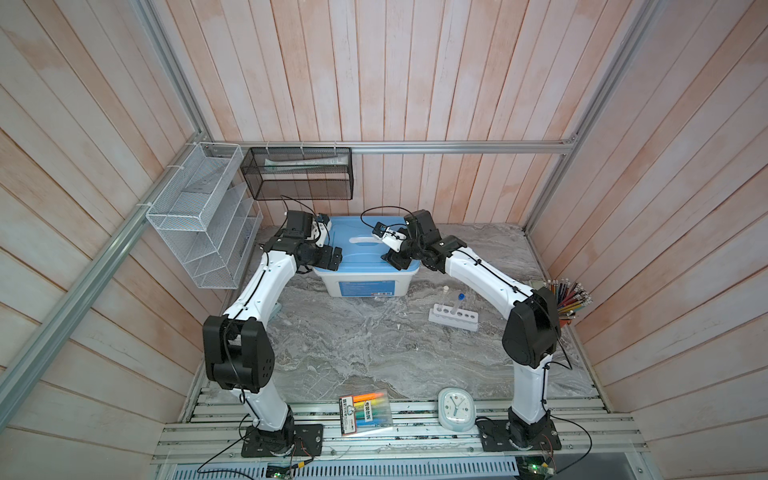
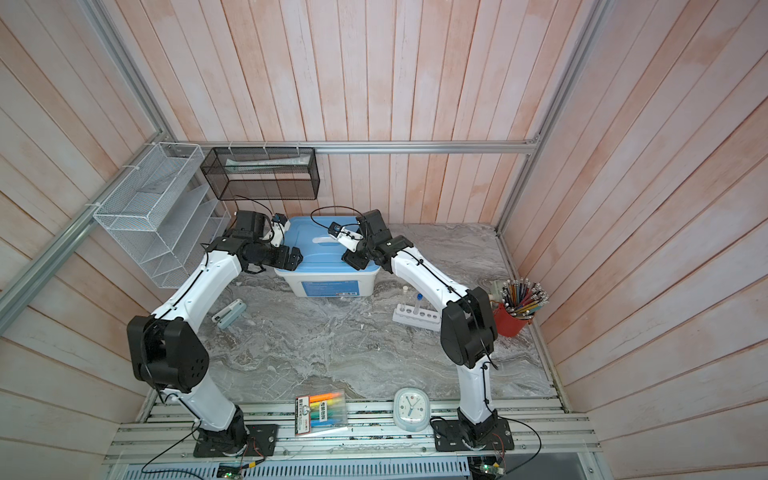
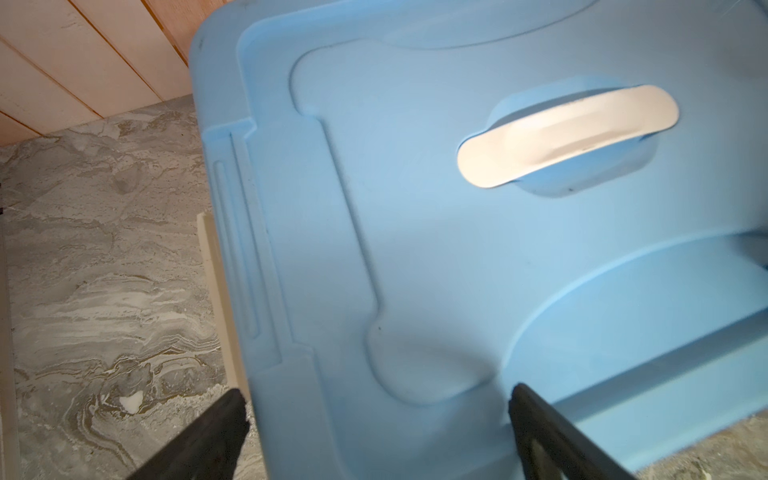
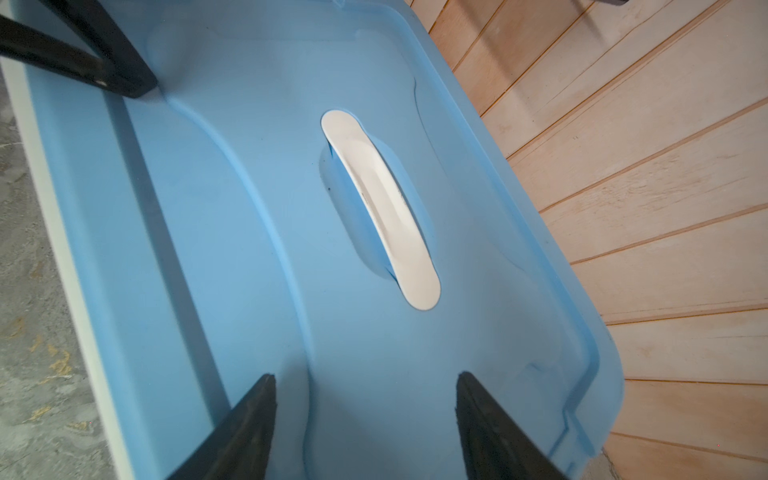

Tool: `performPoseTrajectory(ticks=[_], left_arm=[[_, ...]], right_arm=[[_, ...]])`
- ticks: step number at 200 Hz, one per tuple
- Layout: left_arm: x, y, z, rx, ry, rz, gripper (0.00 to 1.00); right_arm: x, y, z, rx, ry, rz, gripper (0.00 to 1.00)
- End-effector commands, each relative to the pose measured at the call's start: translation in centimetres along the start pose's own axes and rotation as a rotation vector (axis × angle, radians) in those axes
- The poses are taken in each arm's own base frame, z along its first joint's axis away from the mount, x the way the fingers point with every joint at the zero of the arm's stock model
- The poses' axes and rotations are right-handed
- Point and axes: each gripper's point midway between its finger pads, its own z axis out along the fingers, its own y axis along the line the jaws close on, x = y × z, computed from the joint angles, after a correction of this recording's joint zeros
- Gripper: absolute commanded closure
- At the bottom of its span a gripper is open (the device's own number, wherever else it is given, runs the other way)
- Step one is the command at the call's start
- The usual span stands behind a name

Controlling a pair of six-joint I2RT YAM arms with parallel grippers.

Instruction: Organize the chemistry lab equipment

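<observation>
A white six-hole rack [image 1: 453,319] [image 2: 417,319] stands on the marble table to the right, holding two thin clear tubes upright, one white-capped [image 1: 446,288] and one blue-capped [image 1: 460,296]. At the back sits a white bin with a blue lid [image 1: 365,255] [image 3: 415,249] [image 4: 249,249] and a white handle [image 3: 569,133] [image 4: 382,208]. My left gripper [image 1: 334,259] [image 3: 378,397] is open astride the lid's left edge. My right gripper [image 1: 392,259] [image 4: 365,377] is open over the lid's right part. Neither holds anything.
A red cup of pencils [image 2: 513,322] stands at the right wall behind my right arm. A white clock [image 1: 456,409] and a marker pack [image 1: 365,411] lie at the front edge. A small stapler-like item [image 2: 228,314] lies left. Wire shelves [image 1: 199,216] and a black mesh basket [image 1: 297,174] hang at the back left.
</observation>
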Motion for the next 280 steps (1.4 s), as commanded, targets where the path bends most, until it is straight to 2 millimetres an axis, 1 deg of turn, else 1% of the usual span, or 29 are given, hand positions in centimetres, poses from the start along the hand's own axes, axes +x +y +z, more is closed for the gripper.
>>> performPoseTrajectory(ticks=[1,47,88,113,134,155,175,193,210,227,249,267,280], left_arm=[[0.0,-0.1,-1.0,-0.013,-0.012,-0.007,0.0],[0.4,-0.4,-1.4,-0.013,-0.015,-0.015,0.0],[1.4,-0.3,-1.3,-0.02,-0.002,-0.023,0.0],[1.3,-0.2,-1.5,-0.023,-0.014,-0.031,0.0],[0.3,-0.1,-2.2,-0.024,-0.061,-0.045,0.0],[-1.2,0.3,-3.5,0.003,-0.14,-0.083,0.0],[-2.8,0.7,-5.2,0.028,-0.227,-0.117,0.0],[-3.9,0.6,-6.3,0.032,-0.287,-0.121,0.0],[-4.8,-0.3,-6.9,0.066,-0.327,-0.129,0.0],[-5.2,-2.9,-6.7,0.126,-0.328,-0.107,0.0],[-5.4,-5.8,-6.2,0.171,-0.331,-0.072,0.0],[-5.9,-7.2,-5.6,0.177,-0.343,-0.054,0.0],[-6.1,-8.0,-5.0,0.179,-0.345,-0.046,0.0]], right_arm=[[1.5,1.9,0.0,-0.047,0.054,-0.004,0.3],[1.6,2.1,-0.1,-0.042,0.047,-0.003,0.3],[1.6,2.3,-0.2,-0.044,0.045,-0.002,0.3],[1.6,2.0,-0.3,-0.028,0.042,-0.001,0.3],[0.9,1.4,-0.7,-0.005,0.018,0.019,0.3],[-0.5,0.3,-1.6,0.019,-0.037,0.063,0.29],[-1.6,-1.2,-3.0,0.053,-0.093,0.129,0.28],[-2.6,-3.1,-4.5,0.1,-0.156,0.208,0.27],[-2.9,-4.7,-6.0,0.128,-0.22,0.299,0.27],[-2.8,-6.3,-7.8,0.13,-0.294,0.412,0.28],[-1.1,-8.3,-9.9,0.137,-0.377,0.575,0.29],[0.7,-10.0,-11.4,0.155,-0.434,0.703,0.29],[1.9,-10.7,-12.0,0.163,-0.447,0.77,0.3]])
